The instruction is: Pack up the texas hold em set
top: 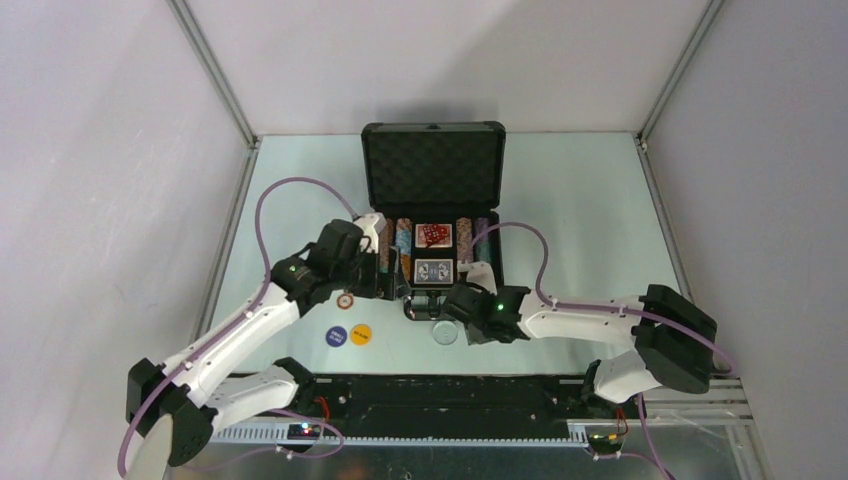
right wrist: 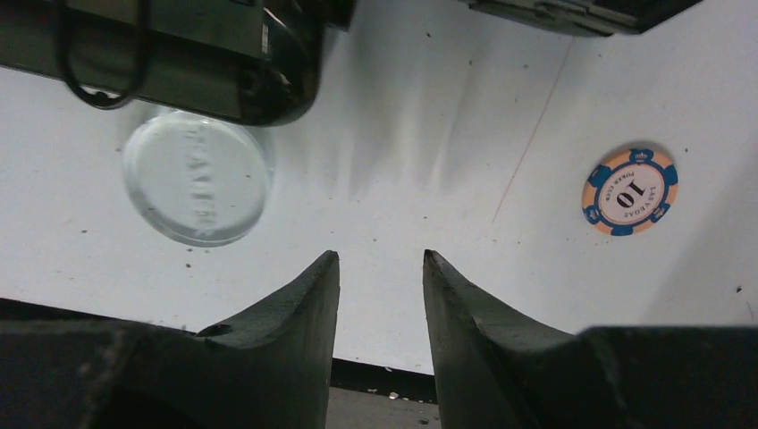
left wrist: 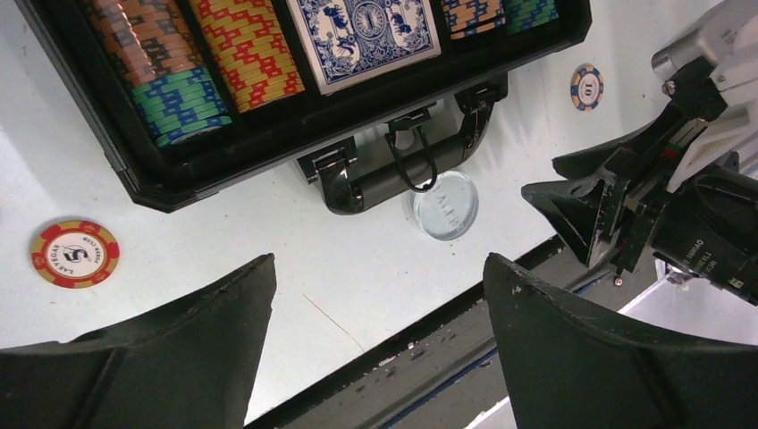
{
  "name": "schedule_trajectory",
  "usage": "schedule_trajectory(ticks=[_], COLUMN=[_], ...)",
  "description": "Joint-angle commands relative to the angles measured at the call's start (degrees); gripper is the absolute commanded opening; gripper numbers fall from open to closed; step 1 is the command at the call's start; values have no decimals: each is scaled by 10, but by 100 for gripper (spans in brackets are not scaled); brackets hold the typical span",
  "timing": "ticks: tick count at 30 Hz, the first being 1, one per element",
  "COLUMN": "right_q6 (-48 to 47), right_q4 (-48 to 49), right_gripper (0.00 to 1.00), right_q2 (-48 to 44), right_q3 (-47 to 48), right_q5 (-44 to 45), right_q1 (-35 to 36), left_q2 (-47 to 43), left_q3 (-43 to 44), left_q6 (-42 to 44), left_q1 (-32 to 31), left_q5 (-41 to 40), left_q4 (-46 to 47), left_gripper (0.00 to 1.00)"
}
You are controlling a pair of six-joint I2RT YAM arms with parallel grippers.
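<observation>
Robotics lab test cell. Plain white walls [top: 90, 150] on aluminium framing [top: 213, 70] enclose a pale table [top: 580, 200]. Two arms [top: 240, 332] bolted to a black rail [top: 450, 395]; purple cables [top: 300, 181] and bare circuit boards [top: 305, 430] exposed.

The case [top: 432, 165] stood open on the table [top: 580, 220], centred between the left and right edges and nearer the far edge. Its lid stood upright behind the tray. In the tray, the dice [top: 433, 235] lay behind the card deck [top: 433, 270] in the middle compartments. The left chip rows [left wrist: 179, 63] and right chip rows [left wrist: 474, 13] flanked them. The handle [left wrist: 393, 183] projected from the case's near wall. The disc button [left wrist: 445, 206] lay on the table just before the handle. Two round buttons [top: 349, 335] lay side by side to its left, near the near edge. The left loose chip [left wrist: 75, 254] lay off the case's near-left corner. The right loose chip [right wrist: 630, 191] lay right of the handle.
</observation>
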Motion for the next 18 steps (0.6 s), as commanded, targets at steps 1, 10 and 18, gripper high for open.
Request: schedule_trajectory(ticks=[1, 10, 18], right_q6=[-14, 10, -20], right_q4=[-9, -21, -18], right_gripper=[45, 66, 70], right_q2=[-10, -71, -104], right_q3=[28, -38, -67], right_q5=[23, -13, -38], right_q1=[8, -126, -222], left_q2=[4, 6, 2], left_q3=[-5, -2, -8], left_q6=[-21, -18, -17], left_q1=[-12, -14, -14], left_q5=[16, 21, 19], left_q4=[21, 23, 24], left_gripper=[90, 90, 91])
